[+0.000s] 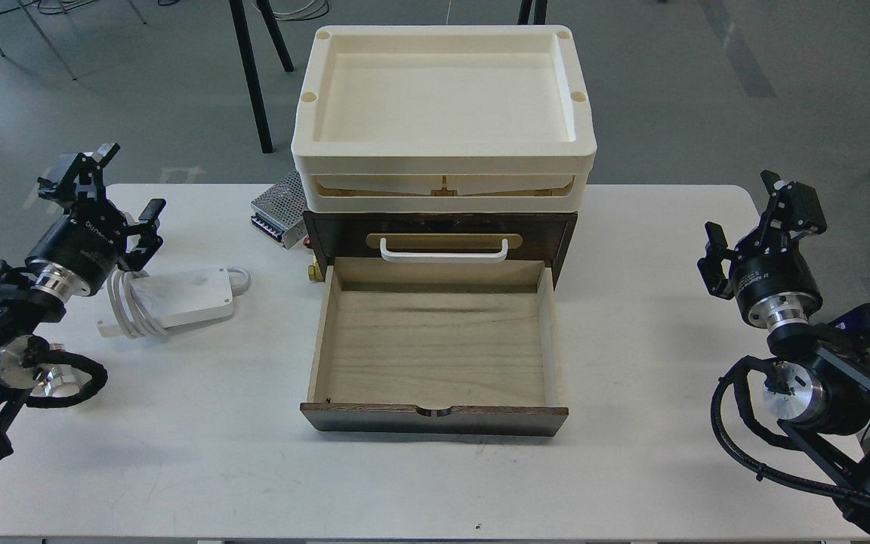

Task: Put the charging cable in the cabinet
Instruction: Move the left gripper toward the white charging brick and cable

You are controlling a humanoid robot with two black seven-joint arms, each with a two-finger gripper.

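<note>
The charging cable (187, 296), a flat white brick with its cord coiled at the left end, lies on the table left of the cabinet (329, 234). The cabinet's pale wood drawer (435, 344) is pulled out toward me and holds nothing. Above the open drawer, a white handle (444, 253) shows on its brass plate. My left gripper (112, 193) hovers open just above and left of the cable, with nothing between its fingers. My right gripper (746, 213) hangs open at the far right, well away from the cabinet.
Cream plastic trays (306, 143) are stacked on top of the cabinet. A silver perforated metal box (278, 205) sits behind the cabinet's left corner. The white table (631, 355) spans the view, and black chair or table legs (254, 83) stand on the floor behind.
</note>
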